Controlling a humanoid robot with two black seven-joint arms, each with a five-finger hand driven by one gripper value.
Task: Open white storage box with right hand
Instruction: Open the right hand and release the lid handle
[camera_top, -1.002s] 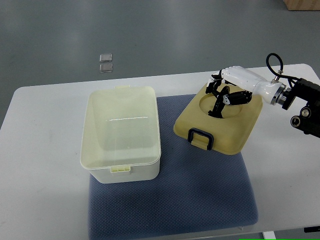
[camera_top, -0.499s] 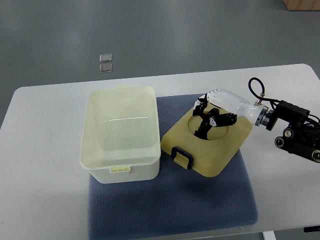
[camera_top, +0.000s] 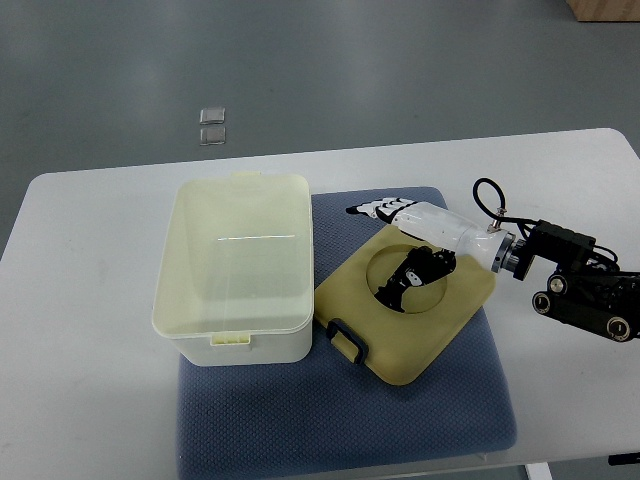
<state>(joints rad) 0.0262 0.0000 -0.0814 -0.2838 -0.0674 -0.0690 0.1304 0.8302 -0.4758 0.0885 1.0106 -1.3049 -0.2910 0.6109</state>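
The white storage box (camera_top: 238, 270) stands open on the left of the table, with its inside showing. Its yellowish lid (camera_top: 425, 325), with a black latch (camera_top: 346, 339) and a round recess, lies flat on the blue mat (camera_top: 400, 420) to the right of the box. My right hand (camera_top: 392, 250) reaches in from the right over the lid's far edge. Its white fingers (camera_top: 378, 209) are stretched out beyond the lid over the mat, and its black thumb (camera_top: 405, 279) lies in the recess. The hand looks open, resting on the lid rather than gripping it. The left arm is not seen.
The white table (camera_top: 90, 400) carries the mat and box. My right forearm with its black wrist unit (camera_top: 585, 290) lies over the table's right side. Two small clear squares (camera_top: 211, 125) lie on the grey floor beyond the table.
My right hand has carried the lid down and to the left, from tilted at the right to flat on the mat beside the box. Its fingers have straightened out.
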